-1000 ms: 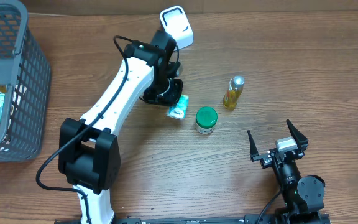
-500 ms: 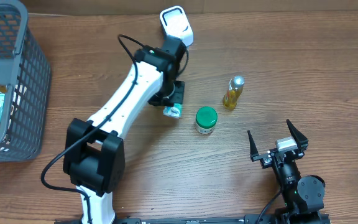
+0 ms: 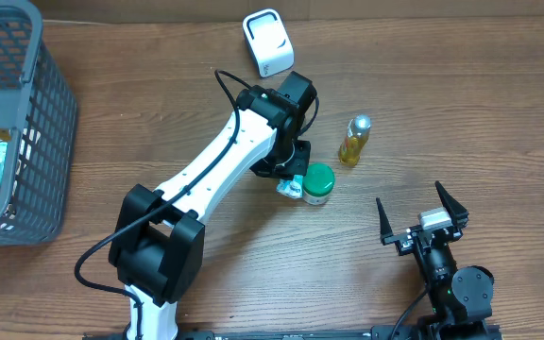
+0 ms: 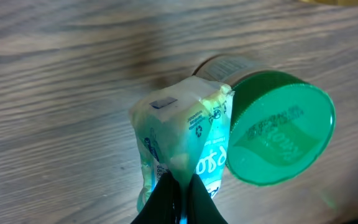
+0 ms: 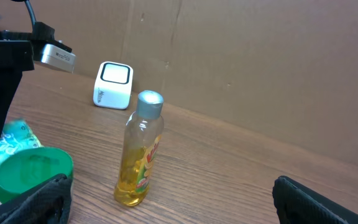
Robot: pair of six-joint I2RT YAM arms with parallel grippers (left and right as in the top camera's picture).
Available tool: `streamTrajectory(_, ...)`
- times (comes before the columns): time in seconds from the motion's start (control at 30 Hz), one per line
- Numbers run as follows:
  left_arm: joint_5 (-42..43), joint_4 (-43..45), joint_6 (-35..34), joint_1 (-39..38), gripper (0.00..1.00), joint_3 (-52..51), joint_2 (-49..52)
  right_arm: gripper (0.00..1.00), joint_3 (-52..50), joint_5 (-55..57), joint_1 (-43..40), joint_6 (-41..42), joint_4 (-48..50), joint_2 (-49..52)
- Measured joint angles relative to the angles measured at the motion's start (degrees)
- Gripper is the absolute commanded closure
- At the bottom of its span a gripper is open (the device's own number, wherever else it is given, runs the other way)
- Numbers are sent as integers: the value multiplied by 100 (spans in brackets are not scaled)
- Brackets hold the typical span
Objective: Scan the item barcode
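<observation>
Near the middle of the wooden table (image 3: pixel 480 85), the small white and teal soft plastic packet (image 4: pixel 178 142) is held by the left pincer (image 4: pixel 179 194). The two black fingers are pressed together on the upper edge of the packet, and the packet hangs down from them with its printed side to the wrist camera. It hangs a little above the table.

Just beside the packet, on its right in the overhead view, stands the small round jar with a green lid (image 3: pixel 318 181). In the wrist view the lid edge meets the packet, but I cannot say if they really touch. Near the jar, further right and toward the back, the slim bottle of yellow liquid with a silver cap (image 3: pixel 353 140) stands upright.

The white box-shaped barcode scanner (image 3: pixel 266 42) sits at the back edge, apart from the packet. The right pincer (image 3: pixel 409 196) waits at the front right with its fingers wide apart, holding nothing. At the far left is the grey plastic basket (image 3: pixel 41 104), with pale packets inside.
</observation>
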Motion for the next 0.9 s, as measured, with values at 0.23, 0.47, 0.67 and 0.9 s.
streamTrajectory(0.23,-72,-116,-96,-37,96,0,0,0,0,0,0,0,0,0)
streamTrajectory(0.47,-1139,-149,-509,-37,96,-61,0,0,0,0,0,0,0,0)
streamTrajectory(0.67,-1432,278,-748,-31,95,-439,0,0,0,0,0,-2,2,0)
streamTrajectory(0.9,-1460,629,-1078,96,96,-778,0,0,0,-2,0,-2,0,0)
